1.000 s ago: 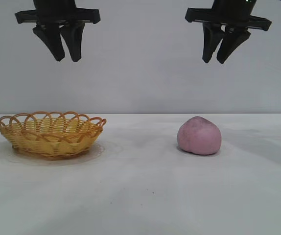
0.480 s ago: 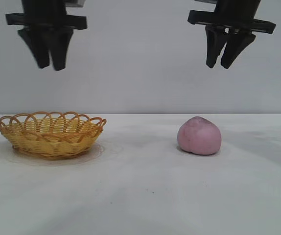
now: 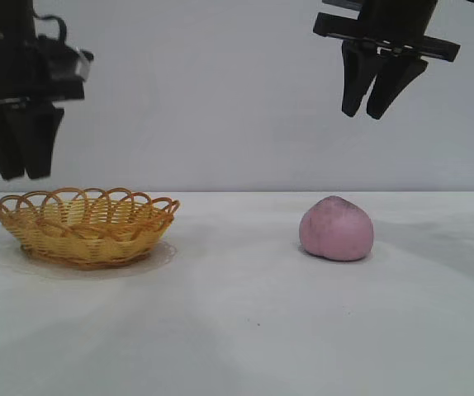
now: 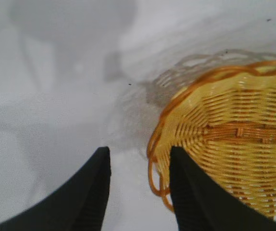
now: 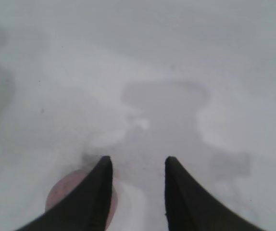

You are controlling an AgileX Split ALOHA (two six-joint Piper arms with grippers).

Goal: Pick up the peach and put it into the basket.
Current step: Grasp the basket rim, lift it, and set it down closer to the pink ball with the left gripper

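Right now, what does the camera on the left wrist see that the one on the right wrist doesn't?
Only the left wrist view shows the basket, its woven inside and looped rim, beside the left gripper, whose fingers stand apart. Only the right wrist view shows the peach, partly hidden behind one finger of the right gripper, also apart. Both share the bare white table with shadows on it, and neither gripper holds anything.

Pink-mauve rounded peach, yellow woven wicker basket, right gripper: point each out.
Pink-mauve rounded peach (image 3: 336, 229): exterior view, middle of its front face.
Yellow woven wicker basket (image 3: 88, 238): exterior view, outer woven wall below the looped rim.
Right gripper (image 3: 373, 107): exterior view, midway between its two black fingertips, high above the peach.
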